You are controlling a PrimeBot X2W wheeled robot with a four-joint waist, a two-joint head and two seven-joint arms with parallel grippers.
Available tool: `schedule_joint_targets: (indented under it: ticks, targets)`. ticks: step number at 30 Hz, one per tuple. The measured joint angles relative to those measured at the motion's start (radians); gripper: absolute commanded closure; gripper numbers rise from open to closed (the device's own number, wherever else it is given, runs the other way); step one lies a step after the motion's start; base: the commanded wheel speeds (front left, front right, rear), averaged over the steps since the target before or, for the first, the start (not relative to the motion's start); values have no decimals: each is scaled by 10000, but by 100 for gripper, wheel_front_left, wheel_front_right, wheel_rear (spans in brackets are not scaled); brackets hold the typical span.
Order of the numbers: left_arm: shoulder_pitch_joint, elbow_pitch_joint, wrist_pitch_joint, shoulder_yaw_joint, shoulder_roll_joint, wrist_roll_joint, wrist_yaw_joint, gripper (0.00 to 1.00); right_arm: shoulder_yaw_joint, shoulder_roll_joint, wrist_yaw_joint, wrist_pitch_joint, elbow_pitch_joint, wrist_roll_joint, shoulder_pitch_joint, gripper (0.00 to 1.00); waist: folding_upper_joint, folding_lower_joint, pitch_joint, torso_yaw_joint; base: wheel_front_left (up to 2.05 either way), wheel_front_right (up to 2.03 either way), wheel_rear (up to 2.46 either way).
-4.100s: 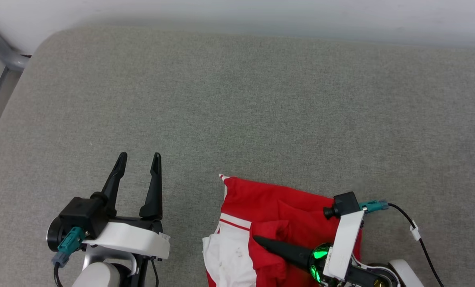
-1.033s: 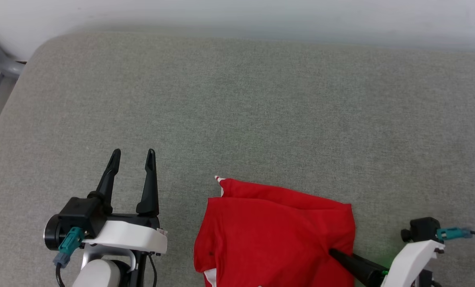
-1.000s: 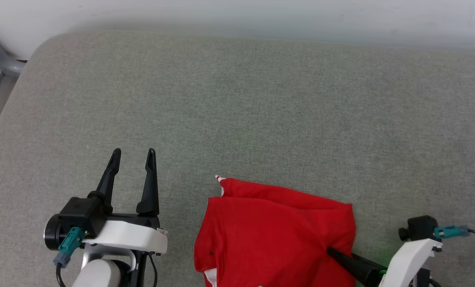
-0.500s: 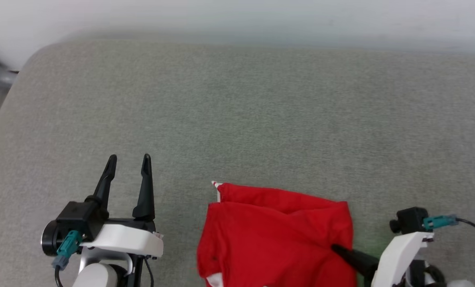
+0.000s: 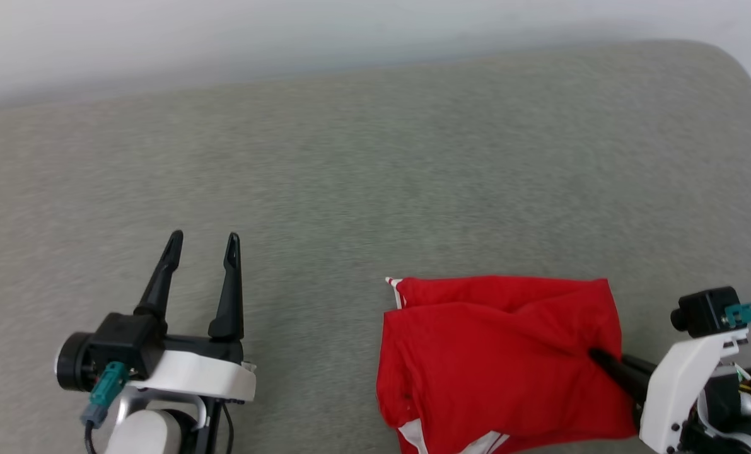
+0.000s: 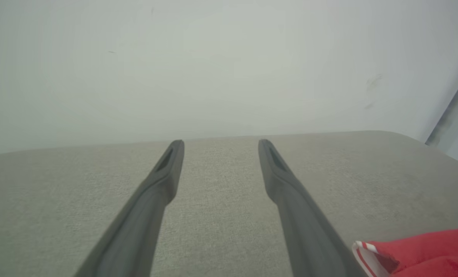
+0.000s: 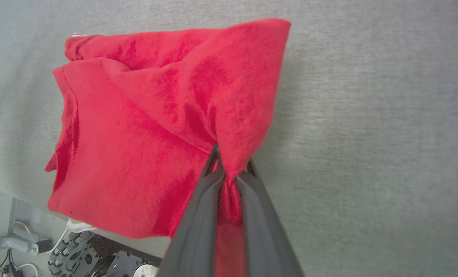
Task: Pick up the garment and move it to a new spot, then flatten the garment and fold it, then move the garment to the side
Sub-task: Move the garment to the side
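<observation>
My right pincer [image 5: 599,358] is clamped on the red jersey-style shirt with white and striped trim [image 5: 495,353]. In the right wrist view both fingers are closed on a pinched ridge of red cloth at the bundle's right-hand edge [image 7: 232,157]. The shirt lies on the grey fabric-covered pad [image 5: 350,157] at its near edge, right of the middle, and from the wrist its nearest part seems to reach past that edge. From the grip the whole shirt spreads away to my left, so my pincer sits at one end and the cloth trails toward the pad's centre. The bundle is a compact, roughly square block, slightly wider from left to right than from near to far. A small corner of striped trim pokes out at its far left, and a bit of white shows at the near side. I judge that any pull toward the pad's right edge would draw the cloth behind the grip instead of bunching it, while a push to the left would crumple it. My left pincer [image 5: 203,236] hovers with its fingers spread over bare pad near the near-left corner, well apart from the shirt, so the right arm is plainly the one placed for this move.
</observation>
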Motion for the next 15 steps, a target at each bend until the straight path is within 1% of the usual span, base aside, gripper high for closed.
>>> schedule_joint_targets:
  ticks: [4,7,9,11,15]
  targets:
    - [-310,-205,36,-40,159,127,-48,0,25,-35,0,-119,-38,15,-420,100,0,0,280,-835,0,0,0]
    - [-615,-510,215,-123,311,311,-84,0,59,-90,0,-500,54,0,-983,100,0,0,648,-1374,0,0,0]
    - [-931,-708,378,-253,458,456,-169,0,52,-88,0,-819,251,2,-1444,100,0,1,1022,-1635,0,0,0]
    - [-1208,-918,562,-397,520,573,-249,0,-44,-226,4,-1076,529,-194,-1887,100,0,1,1415,-1858,0,0,0]
    - [-1848,-1271,874,-589,681,731,-407,0,-685,-621,2,-1473,1095,-512,-2679,100,0,2,2211,-2211,0,0,0]
